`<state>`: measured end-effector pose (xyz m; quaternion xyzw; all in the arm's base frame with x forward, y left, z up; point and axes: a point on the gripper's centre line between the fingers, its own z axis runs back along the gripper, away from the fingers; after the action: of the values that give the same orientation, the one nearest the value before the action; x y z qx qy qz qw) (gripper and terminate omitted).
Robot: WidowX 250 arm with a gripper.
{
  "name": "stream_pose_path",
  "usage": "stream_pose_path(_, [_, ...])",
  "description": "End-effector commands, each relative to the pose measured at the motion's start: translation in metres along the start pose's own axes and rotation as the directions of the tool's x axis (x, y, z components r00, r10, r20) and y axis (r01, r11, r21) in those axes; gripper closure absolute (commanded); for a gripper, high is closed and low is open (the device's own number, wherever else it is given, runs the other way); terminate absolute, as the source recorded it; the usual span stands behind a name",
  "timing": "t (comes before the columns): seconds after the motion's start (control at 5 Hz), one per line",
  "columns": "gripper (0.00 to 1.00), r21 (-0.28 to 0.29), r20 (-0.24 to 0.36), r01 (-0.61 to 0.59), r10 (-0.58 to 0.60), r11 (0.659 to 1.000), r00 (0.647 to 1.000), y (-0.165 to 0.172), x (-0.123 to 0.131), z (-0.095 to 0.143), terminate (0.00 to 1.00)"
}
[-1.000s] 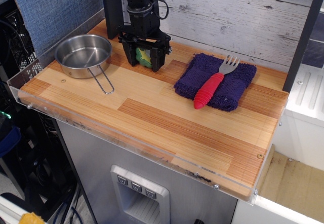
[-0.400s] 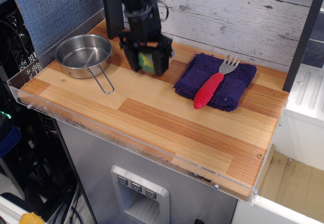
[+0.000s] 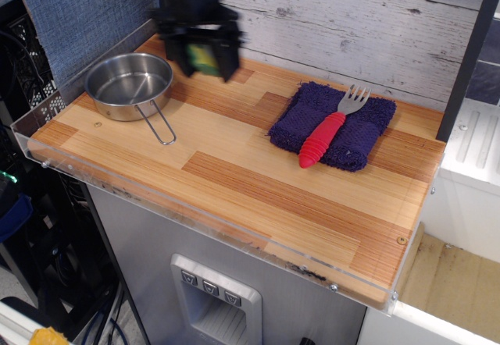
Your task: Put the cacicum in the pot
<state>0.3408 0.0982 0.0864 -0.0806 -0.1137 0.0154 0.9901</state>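
Note:
The green and yellow cacicum (image 3: 205, 58) is held between my black gripper's (image 3: 206, 61) fingers, lifted above the wooden table at the back, just right of the pot. The gripper is blurred by motion. The pot (image 3: 129, 86), a shallow round steel pan with a wire loop handle (image 3: 162, 122), stands at the table's left end and holds nothing.
A red-handled fork (image 3: 328, 130) lies on a dark blue cloth (image 3: 336, 122) right of centre. A clear acrylic rim (image 3: 195, 212) runs along the table's front and left edges. A grey plank wall (image 3: 359, 25) stands behind.
My gripper has lifted the cacicum off the table and carried it left and back, toward the pot. The pot, fork and cloth have not moved.

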Motion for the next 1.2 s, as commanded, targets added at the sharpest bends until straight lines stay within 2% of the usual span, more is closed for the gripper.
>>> stream_pose_path(0.0, [1.0, 0.102, -0.02, -0.004, 0.006, 0.995, 1.0, 0.043, -0.013, 0.032, 0.0])
stream_pose_path(0.2, [1.0, 0.103, -0.024, -0.025, 0.027, 0.994, 0.999, 0.064, -0.014, 0.037, 0.0])
stream_pose_path(0.4, [1.0, 0.166, -0.034, -0.022, 0.028, 0.986, 0.999, 0.085, -0.009, 0.044, 0.0])
stream_pose_path(0.8, [1.0, 0.245, -0.046, -0.001, 0.013, 0.97, 0.999, 0.112, -0.001, 0.038, 0.0])
stream_pose_path(1.0, [1.0, 0.266, -0.078, 0.013, 0.008, 0.964, 0.997, 0.119, -0.001, 0.028, 0.0])
